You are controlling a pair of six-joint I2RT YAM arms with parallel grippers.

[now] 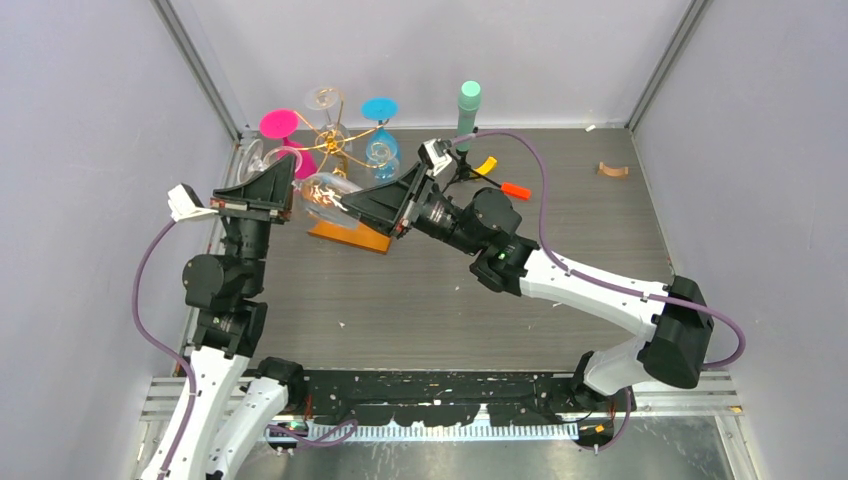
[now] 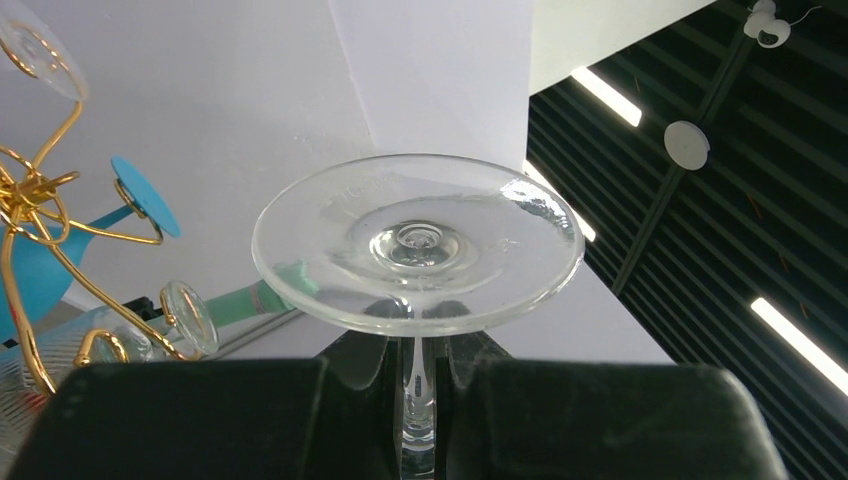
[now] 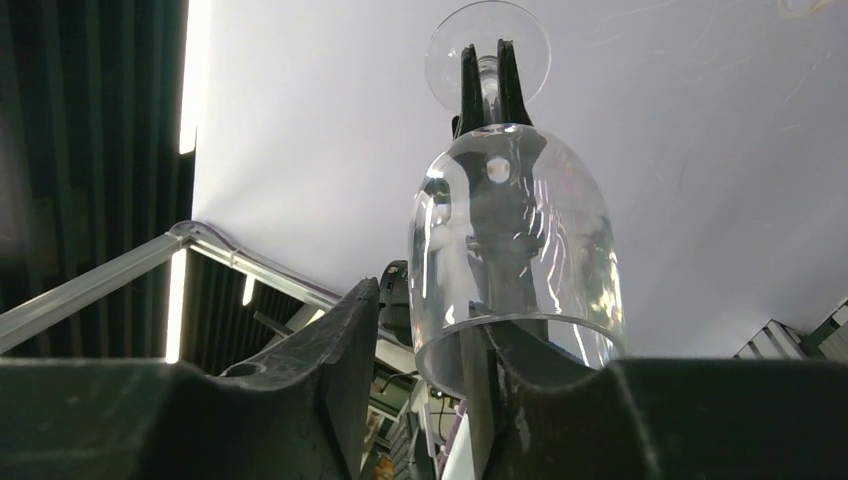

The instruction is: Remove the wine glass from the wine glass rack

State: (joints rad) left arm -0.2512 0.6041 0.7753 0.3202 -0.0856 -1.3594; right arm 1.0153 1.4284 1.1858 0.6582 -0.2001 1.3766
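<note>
Left end effector pinches the wine glass by its stem, right end effector part-open against its bowl

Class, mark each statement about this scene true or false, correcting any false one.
1. The left gripper has its jaws shut on the stem of the clear wine glass. True.
2. A pink glass hangs on the wine glass rack. True.
3. The mint-green cylinder lies flat. False: the mint-green cylinder stands upright.
4. The rack is bare of glasses. False: the pink glass, a blue glass and clear ones hang on it.
</note>
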